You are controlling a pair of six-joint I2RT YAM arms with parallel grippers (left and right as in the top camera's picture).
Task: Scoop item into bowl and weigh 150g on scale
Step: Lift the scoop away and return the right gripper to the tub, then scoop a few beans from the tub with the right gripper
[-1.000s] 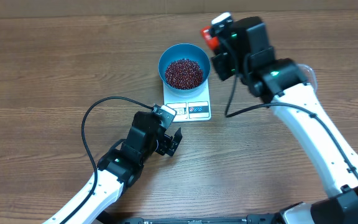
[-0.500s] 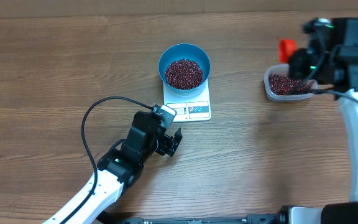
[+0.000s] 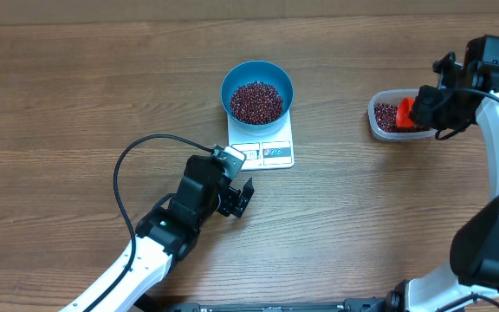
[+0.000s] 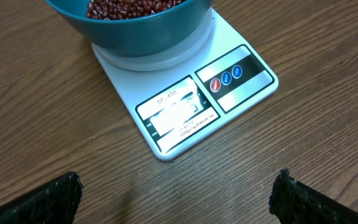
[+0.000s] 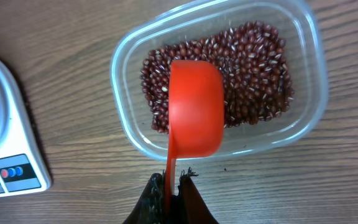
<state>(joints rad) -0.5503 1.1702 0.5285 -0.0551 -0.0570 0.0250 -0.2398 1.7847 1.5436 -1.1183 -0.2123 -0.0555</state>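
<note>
The blue bowl [image 3: 257, 92] stands on the white scale [image 3: 262, 143], filled with dark red-brown beans [image 3: 256, 101]; the left wrist view shows the bowl [image 4: 142, 31] and the scale [image 4: 185, 106] from close up. More beans [image 5: 253, 74] lie in a clear plastic container [image 5: 129, 124] at the right [image 3: 378, 124]. My right gripper [image 5: 171, 180] is shut on the handle of a red scoop [image 5: 194, 106], whose cup hangs on its side over the container's beans. In the overhead view that scoop [image 3: 405, 112] sits above the container. My left gripper [image 4: 179, 193] stands open over bare table just in front of the scale.
A black cable [image 3: 137, 165] loops over the table left of my left arm. The wood-grain tabletop [image 3: 102, 87] stretches to the left and between scale and container.
My right arm has swung from beside the bowl far to the right, carrying the red scoop over the clear container. The left arm has stayed still.
</note>
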